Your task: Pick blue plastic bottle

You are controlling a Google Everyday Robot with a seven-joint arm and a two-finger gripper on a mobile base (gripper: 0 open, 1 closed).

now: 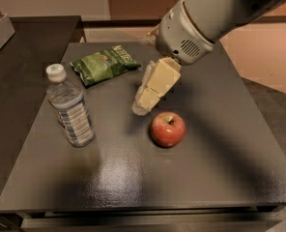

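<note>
1. The dark desk (133, 187) has a glossy top near its front edge, so I judge it gives little friction against sliding.
2. The blue plastic bottle (71, 108) stands upright on the left side of the desk, with its white cap on and a blue-and-white striped label around its body.
3. The red apple (168, 128) sits to the right of the bottle and apart from it. It is shorter than the bottle.
4. The end effector (142, 108) hangs over the desk just behind and to the left of the apple, well apart from the bottle. It is set wide, and nothing is seen in its hold.
5. A green snack bag (104, 64) lies flat behind the bottle, towards the far edge.
6. I judge the bottle to be light, with thin, smooth walls that give under a hard squeeze. It is tall on a small base, so it probably tips if knocked sideways.
7. The best hold looks to be from the side, across the labelled middle of the body, with moderate pressure. The narrow neck and cap are a poorer choice.
</note>
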